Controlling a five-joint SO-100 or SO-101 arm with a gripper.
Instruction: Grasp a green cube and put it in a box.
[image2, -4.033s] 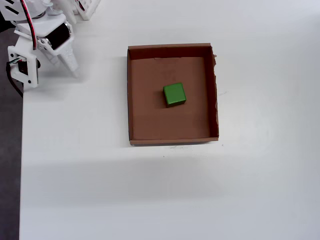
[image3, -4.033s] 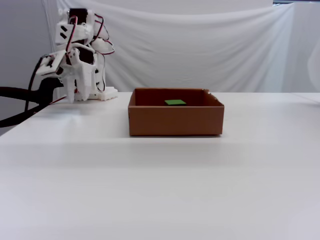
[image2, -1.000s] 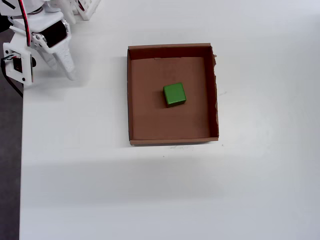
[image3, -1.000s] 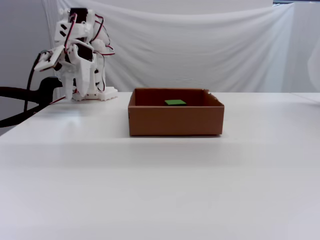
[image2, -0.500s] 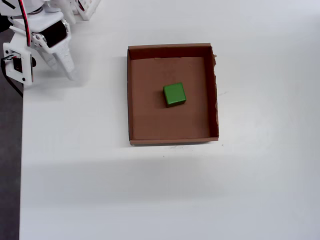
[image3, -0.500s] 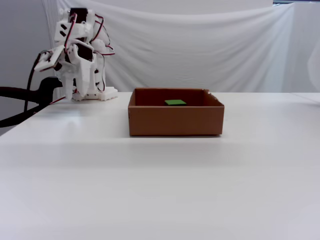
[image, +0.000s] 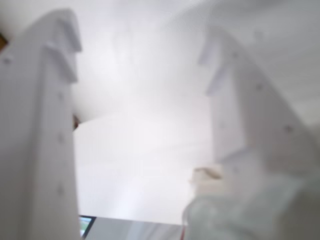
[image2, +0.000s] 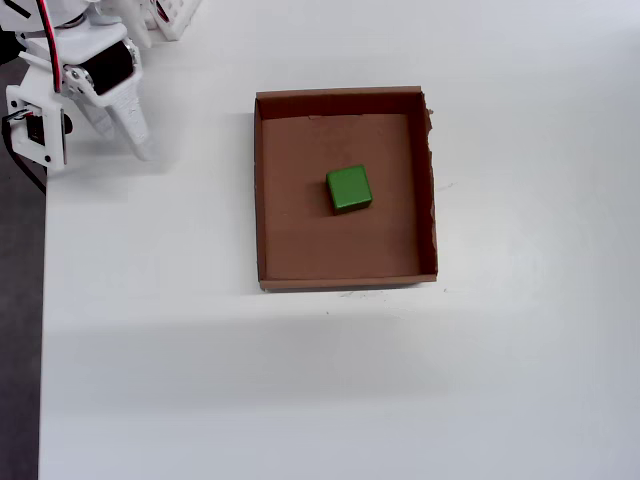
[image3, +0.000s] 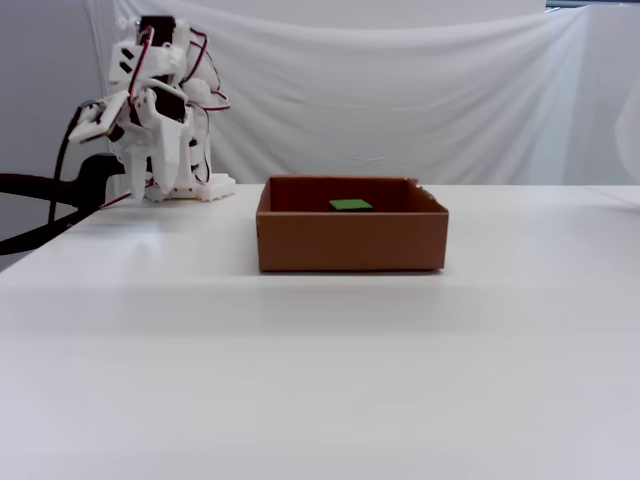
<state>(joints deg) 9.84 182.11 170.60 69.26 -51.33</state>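
White matte table (image2: 300, 400) w/ a white cloth backdrop (image3: 400, 90) hung in soft folds behind it in the fixed view; dark floor strip along the left edge in the overhead view.

The box (image2: 262, 200) sits near the middle of the table: shallow rectangular brown cardboard tray, low walls, right-hand wall ragged/nicked in the overhead view. From the fixed view (image3: 350, 240) it reads as a plain brown front wall, top rim open.

Inside it: the green cube (image2: 349, 188), small, bright green, matte faces, resting on the box floor roughly at centre, slightly turned vs. the walls, touching none of them. In the fixed view only its top (image3: 350, 205) peeks over the rim.

The arm (image3: 155, 110) is white plastic w/ red + black wires, folded up at the table's far left corner, well apart from the box. The gripper (image2: 128, 135) points down toward the table near that corner, holding nothing. In the wrist view the gripper (image: 140, 57) shows two blurred white fingers w/ a clear gap between them, i.e. spread apart, only pale surface between.
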